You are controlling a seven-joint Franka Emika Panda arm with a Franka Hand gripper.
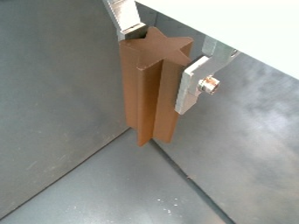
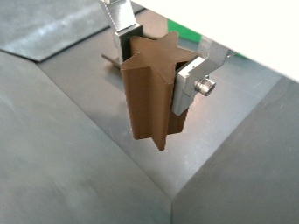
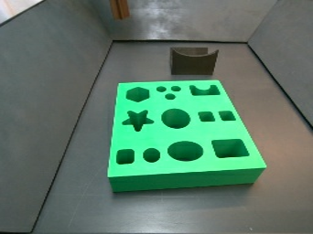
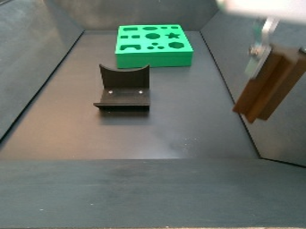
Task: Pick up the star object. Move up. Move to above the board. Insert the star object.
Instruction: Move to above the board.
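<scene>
Pincer [image 2: 158, 63] clamps the star object [image 2: 152, 96] aloft beside a wall; the board [image 4: 153, 45] lies well apart.

Matt wood-coloured star object [image 2: 149, 92], silver metal gripper [image 2: 152, 54], seemingly matt-plastic green board [image 3: 181, 132]

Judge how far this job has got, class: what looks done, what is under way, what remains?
Done: the gripper is shut on the star, lifted clear of the floor in a side view. In hand: carrying it; it hangs beside the wall, away from the board. Left: getting above the board and inserting; its star hole is empty.
</scene>
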